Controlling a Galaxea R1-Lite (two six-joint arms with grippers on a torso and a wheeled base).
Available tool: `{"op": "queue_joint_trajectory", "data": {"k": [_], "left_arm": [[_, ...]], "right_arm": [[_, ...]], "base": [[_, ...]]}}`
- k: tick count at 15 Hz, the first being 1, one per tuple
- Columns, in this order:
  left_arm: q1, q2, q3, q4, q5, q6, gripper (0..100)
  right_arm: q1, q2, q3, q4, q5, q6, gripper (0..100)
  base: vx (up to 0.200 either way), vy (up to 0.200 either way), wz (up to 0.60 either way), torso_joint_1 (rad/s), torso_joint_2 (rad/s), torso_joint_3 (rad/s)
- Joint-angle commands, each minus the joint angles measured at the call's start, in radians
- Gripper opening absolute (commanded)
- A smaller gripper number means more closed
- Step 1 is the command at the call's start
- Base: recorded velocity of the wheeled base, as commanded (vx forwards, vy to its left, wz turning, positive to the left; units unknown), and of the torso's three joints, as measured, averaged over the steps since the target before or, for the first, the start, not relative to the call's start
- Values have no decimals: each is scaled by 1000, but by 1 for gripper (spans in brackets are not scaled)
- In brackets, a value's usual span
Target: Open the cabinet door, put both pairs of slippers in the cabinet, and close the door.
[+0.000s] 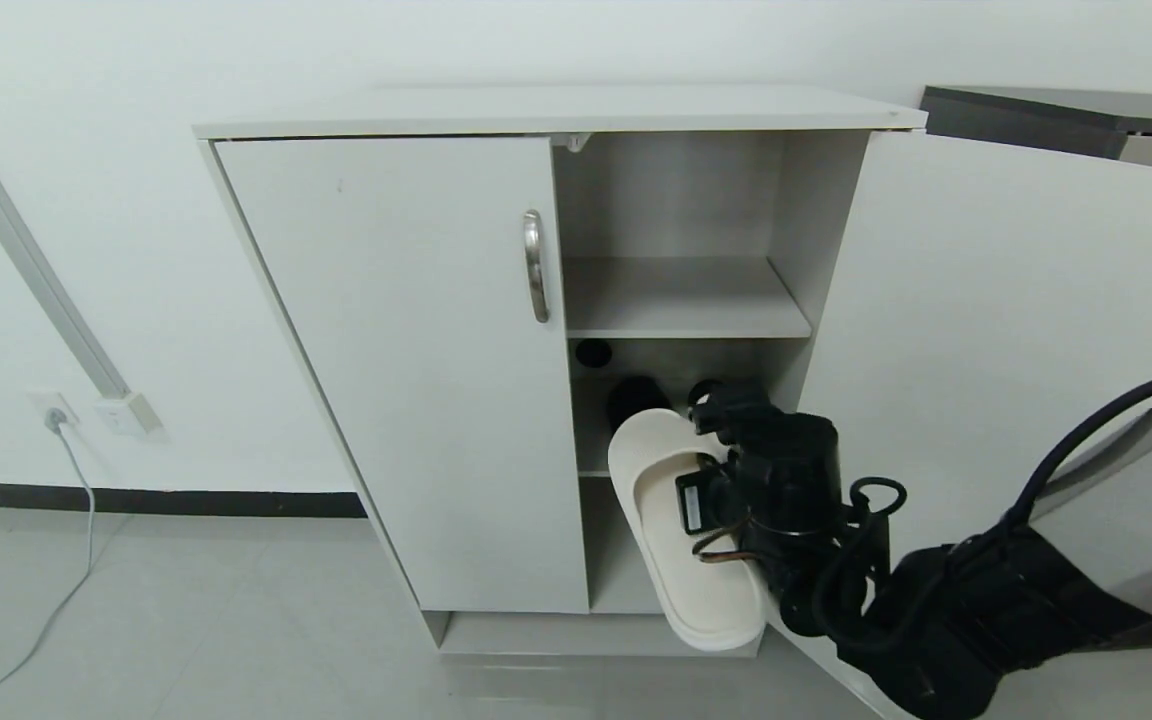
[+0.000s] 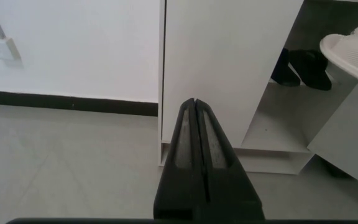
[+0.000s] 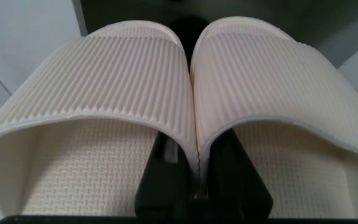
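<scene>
Right gripper [image 1: 714, 487], lower centre-right of the head frame: jaws nearly closed, clamped on the pair of white slippers [image 1: 678, 565]. In the right wrist view the gripper [image 3: 194, 180] pinches the two touching inner edges of the slippers [image 3: 123, 81] between its fingers [image 3: 165, 167], just behind the straps.

Slippers held side by side and pressed together. Strap openings face the wrist camera, toes point away from it toward the dark cabinet interior. In the head view the long axis runs steeply from upper left to lower right. The upper rounded end sits at the open right half of the cabinet [image 1: 556, 110], just in front of the black slippers [image 1: 636, 397]. The lower end hangs near the cabinet's base. One broad face is turned toward the head camera.

Look: cream-white, thick soled, straps finely ribbed across, footbeds with a small woven-looking texture.

Black slippers lie on the middle shelf, below the upper shelf [image 1: 681, 300].

Right door [image 1: 986, 330] swung wide open, at frame right. Left door [image 1: 406, 370] closed, with a metal handle [image 1: 534, 265] at its inner edge.

Left gripper [image 2: 194, 146]: fingers pressed flat together, gripping nothing, out in front of the closed door [image 2: 229, 62] above the floor.
</scene>
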Motion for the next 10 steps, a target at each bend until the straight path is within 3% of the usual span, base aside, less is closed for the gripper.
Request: {"op": "queue_joint_trajectory", "data": {"k": [1,6,10], "left_arm": [[-2,1,0,0,1,1,0],[0,1,0,0,-1,1,0],[-2,1,0,0,-1,3,0]], "right_arm": [[31,-23,-198,185,-100,82,0],[26,-105,-414,517,-103,129,0],[16,-94,-476,543,-128,120,0]], "base": [[0,0,0,0,0,0],[0,0,0,0,0,0],[0,0,0,0,0,0]]}}
